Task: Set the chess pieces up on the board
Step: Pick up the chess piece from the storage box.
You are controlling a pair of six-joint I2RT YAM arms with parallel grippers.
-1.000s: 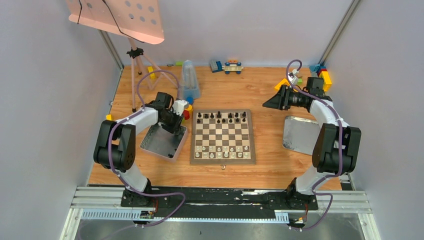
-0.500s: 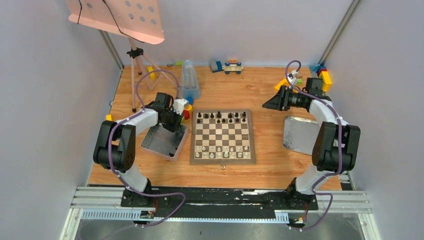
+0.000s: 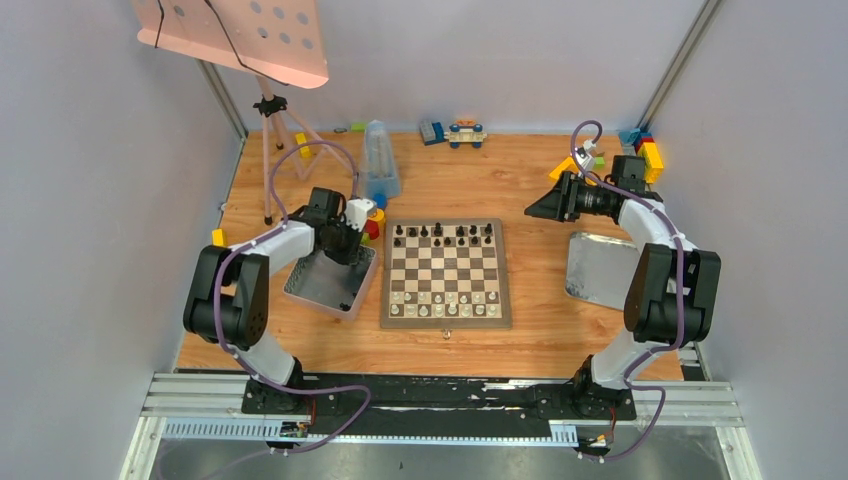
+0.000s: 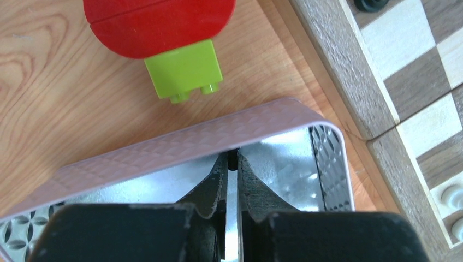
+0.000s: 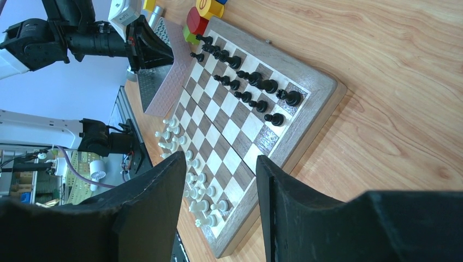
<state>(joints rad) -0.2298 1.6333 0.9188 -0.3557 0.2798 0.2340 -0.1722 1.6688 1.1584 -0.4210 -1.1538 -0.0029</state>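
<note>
The board [image 3: 445, 322] lies mid-table, with black chess pieces [image 3: 443, 234] on its far rows and white ones [image 3: 445, 303] on its near rows. My left gripper [image 3: 350, 255] reaches down into a pale pink basket [image 3: 318, 290] left of the board. In the left wrist view the left gripper [image 4: 233, 158] has its fingers almost together, pinching a small black chess piece at the tips, just inside the basket's far wall [image 4: 180, 144]. My right gripper [image 3: 533, 208] hovers open to the right of the board. In its own view the right gripper [image 5: 221, 158] holds nothing.
A red block [image 4: 158, 24] and a green block [image 4: 185, 71] lie just beyond the basket, near the board's corner [image 4: 377, 93]. A tray [image 3: 598, 268] sits under the right arm. Toy blocks [image 3: 452, 131], a clear bottle [image 3: 378, 160] and a tripod [image 3: 270, 150] stand at the back.
My left gripper's jaws have closed in the basket, and the left arm has shifted slightly. The right arm has not moved.
</note>
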